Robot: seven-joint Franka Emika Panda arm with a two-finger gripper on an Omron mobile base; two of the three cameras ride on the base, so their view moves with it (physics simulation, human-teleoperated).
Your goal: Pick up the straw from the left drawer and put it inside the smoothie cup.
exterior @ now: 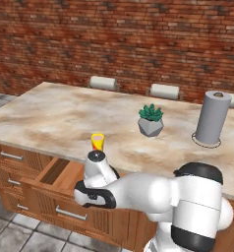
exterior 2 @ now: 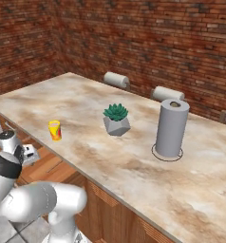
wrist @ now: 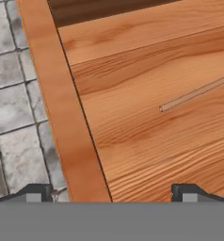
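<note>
The left drawer (exterior: 54,201) stands pulled out under the counter, and its wooden floor (wrist: 147,56) and front wall (wrist: 52,94) lie below my hand. The straw (wrist: 194,93), thin and reddish-brown, lies flat on the drawer floor, up and to the right of my fingertips. My gripper (wrist: 114,194) hangs open above the drawer's front part, its tips far apart with nothing between them. The smoothie cup (exterior: 97,141), yellow with red blotches, stands upright near the counter's front edge (exterior 2: 55,130), just behind the arm.
A potted plant (exterior: 151,119) in a grey pot and a tall paper towel roll (exterior: 213,118) stand further right on the marble counter (exterior: 55,113). Narrower drawers (exterior: 11,157) sit left of the open one. Grey floor tiles (wrist: 15,94) lie beyond the drawer front.
</note>
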